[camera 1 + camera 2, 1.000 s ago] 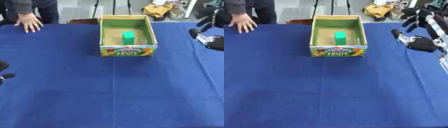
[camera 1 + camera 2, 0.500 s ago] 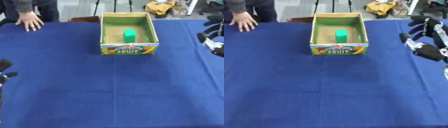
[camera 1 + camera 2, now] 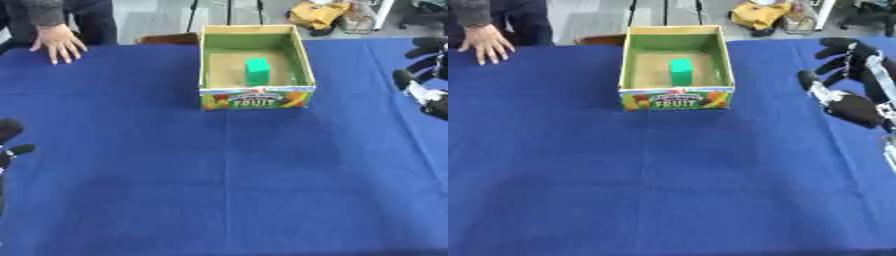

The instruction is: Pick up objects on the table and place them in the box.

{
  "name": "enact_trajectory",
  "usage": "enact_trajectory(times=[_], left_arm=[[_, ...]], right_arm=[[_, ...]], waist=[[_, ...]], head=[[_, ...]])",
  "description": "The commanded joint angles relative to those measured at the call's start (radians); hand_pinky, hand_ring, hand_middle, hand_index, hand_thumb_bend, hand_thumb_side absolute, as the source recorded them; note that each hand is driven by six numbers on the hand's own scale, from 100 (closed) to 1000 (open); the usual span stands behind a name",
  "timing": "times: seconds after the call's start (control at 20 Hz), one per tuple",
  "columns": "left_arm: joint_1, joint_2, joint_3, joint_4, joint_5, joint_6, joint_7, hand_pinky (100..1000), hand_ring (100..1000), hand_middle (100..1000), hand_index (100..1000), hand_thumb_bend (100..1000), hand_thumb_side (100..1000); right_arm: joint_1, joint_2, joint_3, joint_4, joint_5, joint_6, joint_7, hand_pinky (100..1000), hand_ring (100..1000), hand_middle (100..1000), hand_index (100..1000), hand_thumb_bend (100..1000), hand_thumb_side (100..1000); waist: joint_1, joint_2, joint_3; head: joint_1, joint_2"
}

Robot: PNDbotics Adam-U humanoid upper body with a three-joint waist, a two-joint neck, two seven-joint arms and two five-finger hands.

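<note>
- Table under a blue cloth fills both views; no loose object shows on it outside the box.
- Cardboard fruit box stands open-topped at the far middle, its printed front facing the robot, its long axis running left to right.
- Right robot hand hovers at the right edge, well apart from the box, fingers spread wide and holding nothing.
- Left robot hand shows only as dark fingertips at the left edge; I cannot tell its state.
- Green block already lies inside the box, roughly equal-sided. It looks stiff and light, probably best pinched across two opposite sides.
</note>
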Motion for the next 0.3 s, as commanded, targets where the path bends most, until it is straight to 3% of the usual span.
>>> enact_trajectory(times=[0.05, 0.3], left_arm=[[-0.008, 0.015, 0.008, -0.013, -0.002, -0.001, 0.002, 667, 828, 717, 761, 620, 702], [-0.007, 0.015, 0.007, -0.012, -0.002, -0.001, 0.001, 667, 829, 717, 761, 619, 702]], right_arm=[[-0.004, -0.013, -0.014, -0.014, -0.004, 0.001, -0.002, 521, 639, 689, 865, 377, 468], [0.000, -0.004, -0.015, -0.011, -0.005, 0.001, -0.003, 521, 638, 687, 864, 377, 469]], waist=[[-0.001, -0.018, -0.003], [-0.005, -0.023, 0.002]], head=[[-0.002, 0.008], [-0.009, 0.009]])
